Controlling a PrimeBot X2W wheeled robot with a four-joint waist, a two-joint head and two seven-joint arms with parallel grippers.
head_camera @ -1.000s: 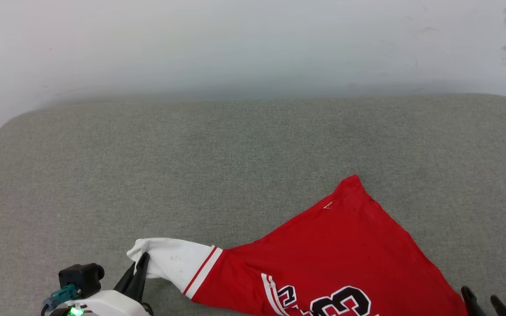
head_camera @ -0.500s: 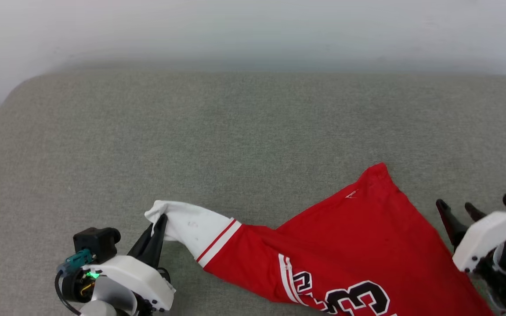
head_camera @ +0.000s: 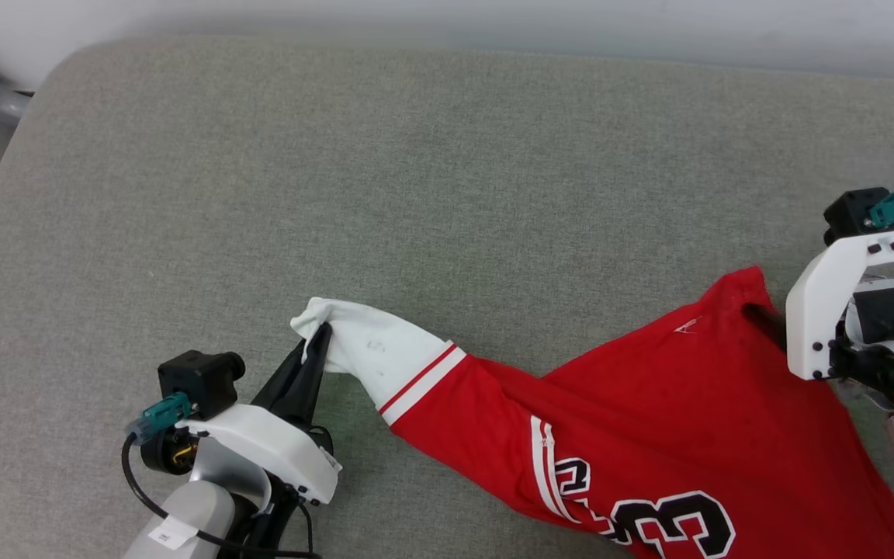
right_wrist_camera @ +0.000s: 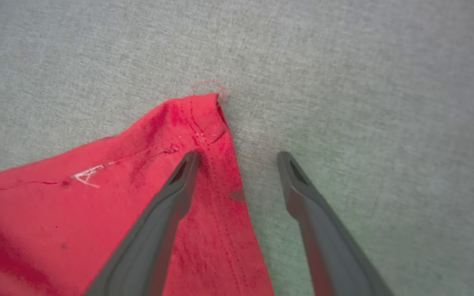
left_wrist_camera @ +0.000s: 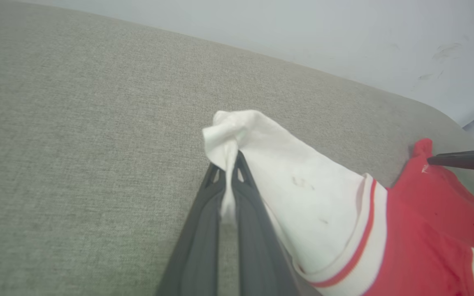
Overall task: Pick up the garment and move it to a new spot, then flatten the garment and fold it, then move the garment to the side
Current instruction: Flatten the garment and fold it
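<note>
a broad grey-green woven pad [head_camera: 416, 194] with a rounded far-left corner meets a pale wall [head_camera: 493, 19]; its far and left expanse lies bare. the garment [head_camera: 649, 435], thin red jersey with black white-edged numbers, sprawls over the near right part and runs off the bottom of the head view, with a pointed red corner [right_wrist_camera: 204, 111] at far right. its white sleeve [head_camera: 385, 357], red-striped at the seam, stretches left. the left gripper [left_wrist_camera: 228, 164] is clamped on the bunched sleeve end. the right gripper [right_wrist_camera: 240, 158] stands spread wide, gripping nothing, with one finger over the red corner and the other over bare pad.
</note>
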